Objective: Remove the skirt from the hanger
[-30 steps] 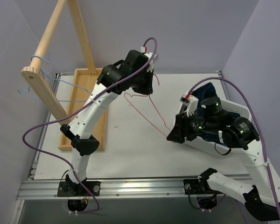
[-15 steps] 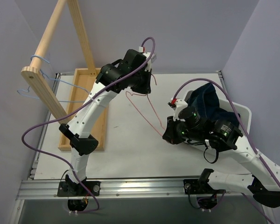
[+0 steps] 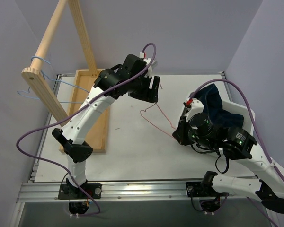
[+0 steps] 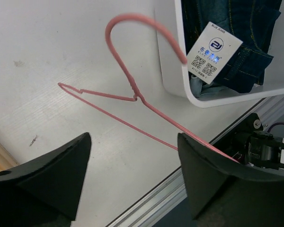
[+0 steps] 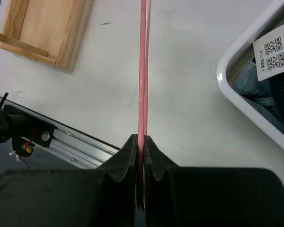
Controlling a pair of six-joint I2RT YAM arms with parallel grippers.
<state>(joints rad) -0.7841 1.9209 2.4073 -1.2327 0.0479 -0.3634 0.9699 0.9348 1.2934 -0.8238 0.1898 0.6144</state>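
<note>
At the upper left of the top view you have the wooden rack [image 3: 49,35], with blue hangers [image 3: 39,60] hooked on its bar. Right of it, at upper centre, your left gripper [image 3: 155,90] hangs with its jaws spread wide and nothing between them. The pink hanger [image 3: 157,117] is just below it, over the table [image 3: 132,146]. In the left wrist view the hook curves up to the bin's rim. Follow the wire down to the right and you reach your right gripper [image 3: 176,135], pinched fully closed on the hanger's lower end. At the right, the skirt [image 3: 213,101] sits bunched in the white bin [image 3: 250,112], off the hanger, with its paper tag [image 4: 213,52] showing near the rim.
</note>
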